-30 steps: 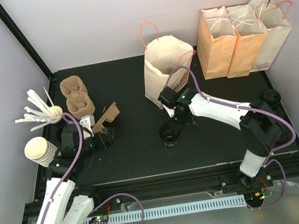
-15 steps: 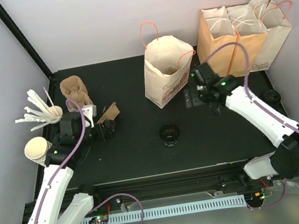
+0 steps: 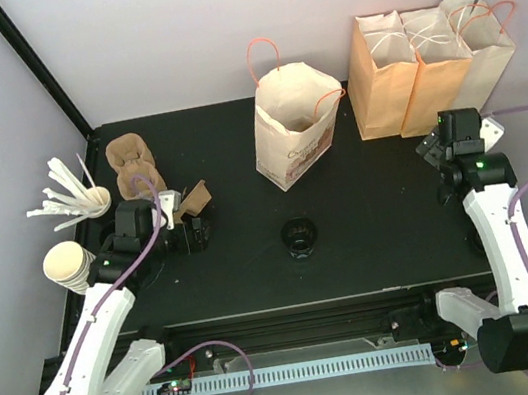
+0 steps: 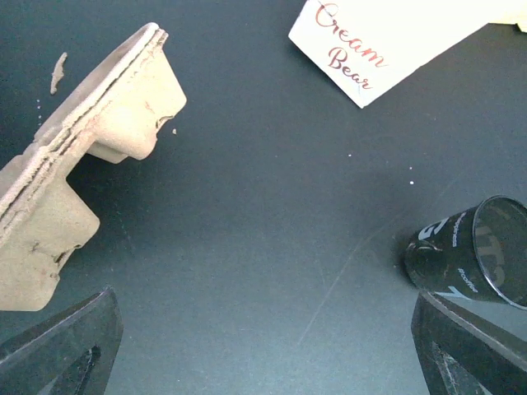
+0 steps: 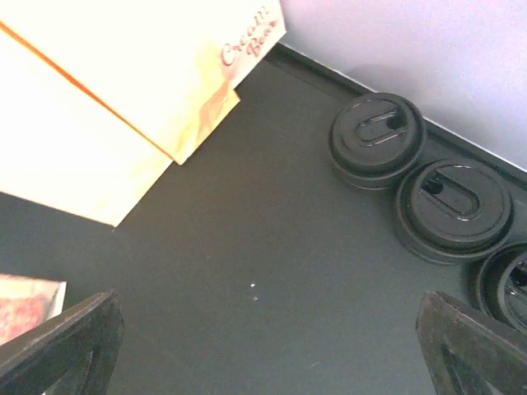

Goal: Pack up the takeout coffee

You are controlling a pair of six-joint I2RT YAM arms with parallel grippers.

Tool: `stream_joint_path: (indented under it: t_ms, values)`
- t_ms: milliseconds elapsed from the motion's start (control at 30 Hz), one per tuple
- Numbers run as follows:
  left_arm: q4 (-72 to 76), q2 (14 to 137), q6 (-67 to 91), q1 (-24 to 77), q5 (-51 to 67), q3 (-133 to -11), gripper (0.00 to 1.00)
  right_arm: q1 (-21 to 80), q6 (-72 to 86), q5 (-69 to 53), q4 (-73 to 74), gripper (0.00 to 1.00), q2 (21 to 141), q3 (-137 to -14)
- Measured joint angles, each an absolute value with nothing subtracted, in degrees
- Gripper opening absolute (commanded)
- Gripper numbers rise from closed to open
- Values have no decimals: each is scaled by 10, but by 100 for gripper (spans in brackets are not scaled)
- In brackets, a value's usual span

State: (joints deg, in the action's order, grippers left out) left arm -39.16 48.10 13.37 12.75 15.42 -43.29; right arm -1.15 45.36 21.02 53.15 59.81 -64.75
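Right of left gripper (image 3: 196,235): cup (image 3: 299,237)

On the black table (image 3: 392,237), the black takeout coffee (image 3: 299,237) bears white lettering, and the pale-brown paper bag (image 3: 295,126) at its twelve o'clock carries red script.

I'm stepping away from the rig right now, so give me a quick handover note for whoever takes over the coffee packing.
Left gripper: open, empty, over the table between the pulp cup carriers and the coffee cup.
Right gripper: open, empty, near the black lids by the table's right edge.
Coffee cup: upright mid-table, in front of the open paper bag; it seems to have no lid on.
Done: nothing packed.
Left: lid the cup if needed, then lift it into the bag.
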Motion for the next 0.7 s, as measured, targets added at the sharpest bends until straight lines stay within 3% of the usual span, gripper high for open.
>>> stream_joint_path:
  t_ms: [533,700]
  values:
    - [-389,493,127,128,178,-428,99,-219,499,226,549,100,836,-684]
    - [-388,493,127,129,178,-428,99,-232,503,226,552,100,887,-725]
